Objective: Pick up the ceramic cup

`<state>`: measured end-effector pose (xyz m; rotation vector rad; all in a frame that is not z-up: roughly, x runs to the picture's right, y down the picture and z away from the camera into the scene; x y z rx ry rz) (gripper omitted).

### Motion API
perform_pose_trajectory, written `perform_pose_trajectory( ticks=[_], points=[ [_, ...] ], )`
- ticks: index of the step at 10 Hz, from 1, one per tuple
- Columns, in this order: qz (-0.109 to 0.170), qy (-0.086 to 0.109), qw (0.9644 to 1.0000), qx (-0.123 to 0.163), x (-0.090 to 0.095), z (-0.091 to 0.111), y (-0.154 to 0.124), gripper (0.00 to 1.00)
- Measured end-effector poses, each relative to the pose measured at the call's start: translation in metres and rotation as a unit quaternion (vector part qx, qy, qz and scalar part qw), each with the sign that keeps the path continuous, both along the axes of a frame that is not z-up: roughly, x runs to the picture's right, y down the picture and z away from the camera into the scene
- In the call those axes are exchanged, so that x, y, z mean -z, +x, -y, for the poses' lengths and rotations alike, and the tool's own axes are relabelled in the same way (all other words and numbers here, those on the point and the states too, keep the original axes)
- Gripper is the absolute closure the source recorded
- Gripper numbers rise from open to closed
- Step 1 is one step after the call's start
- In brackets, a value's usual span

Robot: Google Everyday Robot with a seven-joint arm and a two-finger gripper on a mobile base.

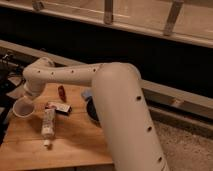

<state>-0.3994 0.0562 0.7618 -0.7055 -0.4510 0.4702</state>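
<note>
Your arm (125,110) fills the right foreground, runs up and left across the wooden table (75,145), then bends down at a rounded joint near the table's far left corner.

Gripper (29,96): at the end of that downward bend, directly above the cup. You cannot tell from this view whether it is spread or closed, or whether it touches the cup.

Ceramic cup (22,108): white, tilted with its mouth toward the camera, just below the arm's end.

Other items you have on the table:
- White tube (48,123), lying flat with its cap toward the near edge, just right of the cup.
- Small red-and-white packet (59,106), lying at the tube's far end.
- Red object (62,92), behind the packet; too small to identify.
- Dark bowl (91,111), mid-table, its right part hidden behind your arm.
- Pale blue item (87,93), just behind the bowl, also partly hidden.

Beyond the table runs a pale ledge (175,97), with a dark wall above it.
</note>
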Motion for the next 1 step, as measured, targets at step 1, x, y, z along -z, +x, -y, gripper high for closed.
perform_pose_trajectory(
  ticks=[1],
  points=[
    [0.005,0.001,1.0000,-0.004,0.0003,0.0009,-0.0008,1.00]
  ],
)
